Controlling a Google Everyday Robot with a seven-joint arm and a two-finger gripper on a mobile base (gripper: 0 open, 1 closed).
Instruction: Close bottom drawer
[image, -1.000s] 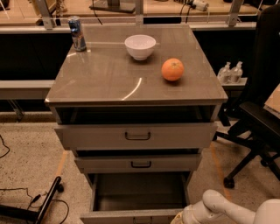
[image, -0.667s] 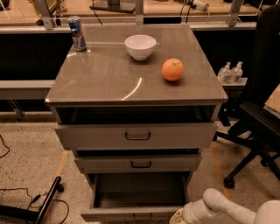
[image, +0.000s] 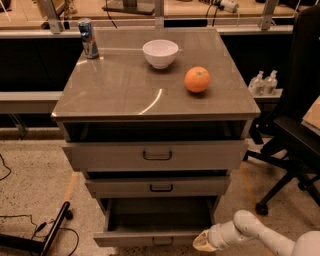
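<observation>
The bottom drawer (image: 157, 237) of the grey-beige cabinet is pulled out, its deep box open and dark inside; its low front panel sits at the lower edge of the view. My gripper (image: 202, 242) on the white arm is at the bottom right, right at the drawer front's right end. Whether it touches the panel I cannot tell. The middle drawer (image: 160, 186) and the tall top drawer (image: 156, 155) above stand slightly open.
On the cabinet top (image: 120, 90) stand a blue can (image: 89, 38), a white bowl (image: 160, 53) and an orange (image: 197, 79). A black office chair (image: 295, 135) stands at the right. A black pole and cables (image: 45, 237) lie on the floor at the left.
The view has not shifted; the cabinet sits at the same place in frame. My gripper stays at the drawer front's right end. The drawer's opening looks a little smaller.
</observation>
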